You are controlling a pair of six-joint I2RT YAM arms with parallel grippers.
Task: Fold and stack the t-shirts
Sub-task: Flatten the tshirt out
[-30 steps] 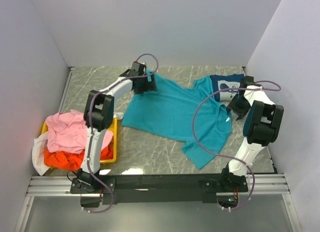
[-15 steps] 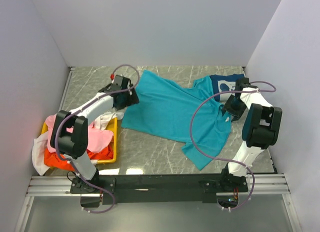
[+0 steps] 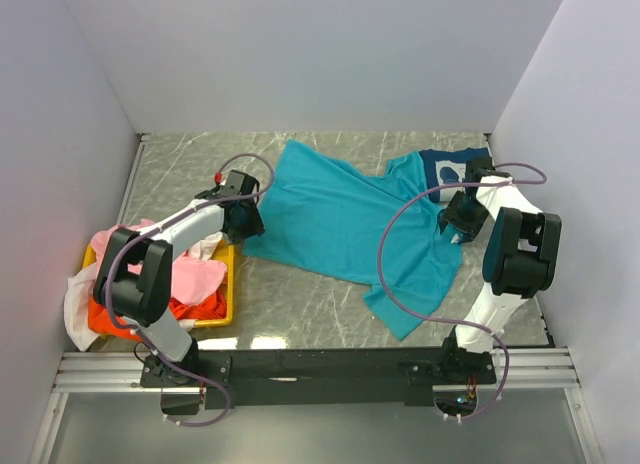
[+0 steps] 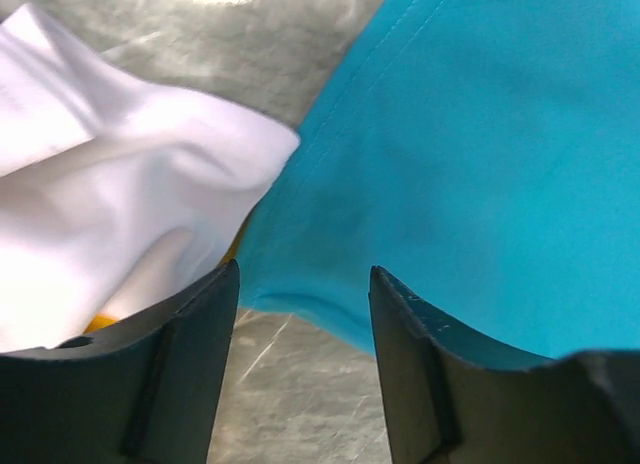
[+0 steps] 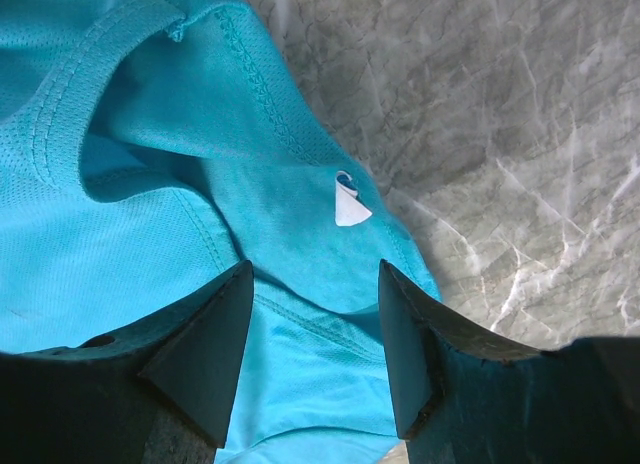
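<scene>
Teal soft-cloth t-shirt (image 3: 345, 219) is lying spread with its long axis running from claw to claw, its hem corner sitting just beneath the spread-open left gripper (image 4: 303, 274) while the right gripper (image 5: 315, 269), also spread, is hovering over its collar.

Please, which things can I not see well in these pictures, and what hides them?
Top view: navy shirt lies partly under the right arm; its print shows only partly.
Top view: tray is buried by the shirt pile; only parts of its walls show.
Right wrist view: tag is too small to read.
Left wrist view: whether the left gripper touches the teal shirt cannot be told.
</scene>
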